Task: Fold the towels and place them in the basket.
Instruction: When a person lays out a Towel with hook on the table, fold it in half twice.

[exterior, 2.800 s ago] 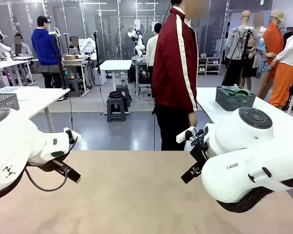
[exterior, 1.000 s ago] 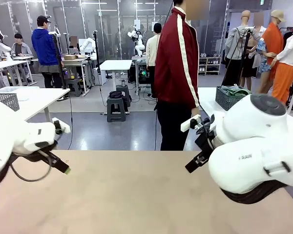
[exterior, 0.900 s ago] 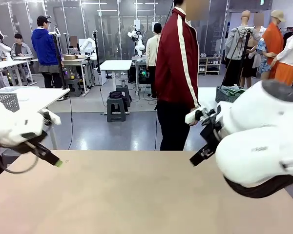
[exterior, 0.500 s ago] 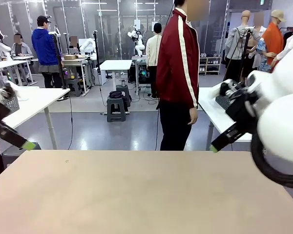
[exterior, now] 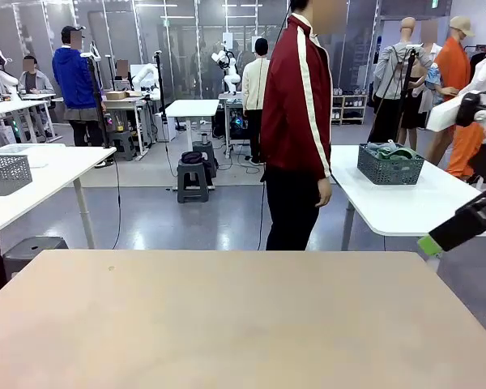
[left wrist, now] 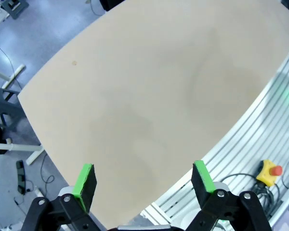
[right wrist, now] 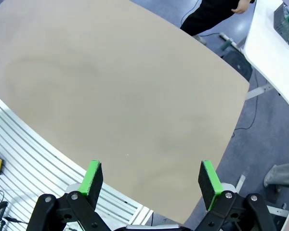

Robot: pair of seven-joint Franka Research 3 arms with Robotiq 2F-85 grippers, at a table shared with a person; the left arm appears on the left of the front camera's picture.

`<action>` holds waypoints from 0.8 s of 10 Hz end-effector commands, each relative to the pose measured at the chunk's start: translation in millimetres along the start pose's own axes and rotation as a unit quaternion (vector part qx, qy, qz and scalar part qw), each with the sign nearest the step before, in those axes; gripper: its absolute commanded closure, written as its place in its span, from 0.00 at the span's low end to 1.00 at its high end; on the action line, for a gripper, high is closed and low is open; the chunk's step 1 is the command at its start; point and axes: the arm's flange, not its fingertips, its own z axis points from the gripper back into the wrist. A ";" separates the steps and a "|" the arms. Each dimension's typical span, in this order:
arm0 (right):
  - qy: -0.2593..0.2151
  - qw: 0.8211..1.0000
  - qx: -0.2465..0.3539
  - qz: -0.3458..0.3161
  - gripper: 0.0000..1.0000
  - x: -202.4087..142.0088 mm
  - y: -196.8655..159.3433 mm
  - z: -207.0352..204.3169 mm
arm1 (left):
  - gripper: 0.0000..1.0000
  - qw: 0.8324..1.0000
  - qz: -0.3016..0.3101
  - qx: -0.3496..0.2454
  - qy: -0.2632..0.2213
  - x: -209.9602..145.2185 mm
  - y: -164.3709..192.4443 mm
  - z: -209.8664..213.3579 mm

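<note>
Left jaws: the left gripper (left wrist: 143, 178) hung high with its jaws spread wide, nothing between the green pads (left wrist: 85, 180).
Right jaws: same story on the right gripper (right wrist: 151, 177), jaws gaping and gripping nothing, out past the right-hand edge.
Worktop: the tan worktop (left wrist: 149, 96) lay bare beneath both of them, so there was no cloth to fold yet.
Person: a person in a red jacket (exterior: 296, 97) stood side-on at the far edge, one hand (exterior: 324, 192) hanging loose by the hip.
Basket: the dark grey mesh basket (exterior: 390, 170) sat on a white table (exterior: 405, 207) beyond the far right corner, apart from the worktop and well apart from both jaws.
Towels: green cloth (exterior: 393, 151) was heaped in that basket. That was probably the towels, though it was too small to make out labels.
Risk, reach: the basket looked beyond either arm. A stretch across the gap could strain an arm or clip the white table, so the person likely had to bring things over.
Risk, shared space: if a gripper came down while that hand was laying cloth, the two could meet.
Risk, grip: limp terry could be pinched one layer short or two towels at once, leaving a crooked fold.
Risk, mix-up: a paler grey basket (exterior: 6, 173) stood on another table at far left and could be taken for the target.
</note>
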 end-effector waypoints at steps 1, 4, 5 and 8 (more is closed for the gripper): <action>-0.013 1.000 0.001 0.005 0.00 -43.4 15.3 -40.8 | 0.00 1.000 -0.005 0.010 0.006 -18.7 -23.7 -41.0; 0.000 1.000 0.000 0.000 0.00 0.0 0.0 0.0 | 0.00 1.000 0.000 0.000 0.000 0.0 0.0 0.0; 0.000 1.000 0.000 0.000 0.00 0.0 0.0 0.0 | 0.00 1.000 0.000 0.000 0.000 0.0 0.0 0.0; -0.001 1.000 0.000 0.001 0.00 -1.1 0.8 1.6 | 0.00 1.000 -0.001 -0.001 0.002 0.6 -1.1 -1.2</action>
